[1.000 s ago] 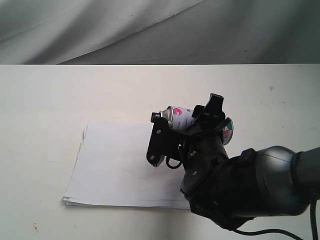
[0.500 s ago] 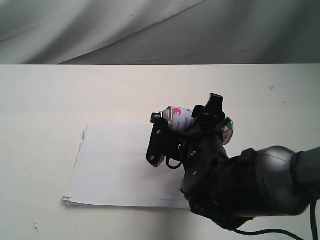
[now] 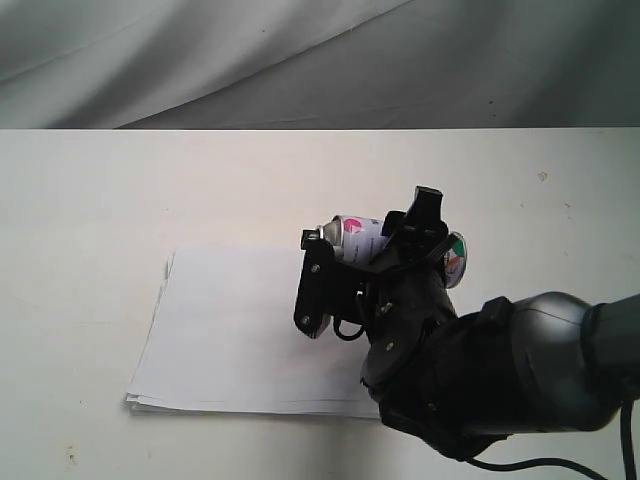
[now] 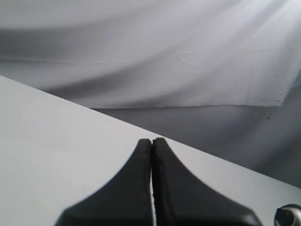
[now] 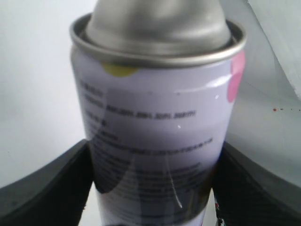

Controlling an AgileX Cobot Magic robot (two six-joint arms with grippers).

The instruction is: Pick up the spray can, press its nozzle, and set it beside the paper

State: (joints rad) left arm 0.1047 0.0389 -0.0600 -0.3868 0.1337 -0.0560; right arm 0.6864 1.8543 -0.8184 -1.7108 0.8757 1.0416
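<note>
My right gripper is shut on the spray can and holds it lying tilted in the air over the right part of the paper. The can's black nozzle points left. The paper is a flat white stack on the table. In the right wrist view the can fills the frame between the two black fingers, its silver shoulder on show and the nozzle cut off by the frame edge. My left gripper is shut on nothing, above bare table, and is out of the exterior view.
The white table runs to a far edge with a grey cloth backdrop behind it. The bulky right arm covers the table's front right. A small round metal part shows at a corner of the left wrist view.
The right gripper and the can have shifted and turned very slightly; the nozzle end sits a touch lower. The paper has stayed put.
</note>
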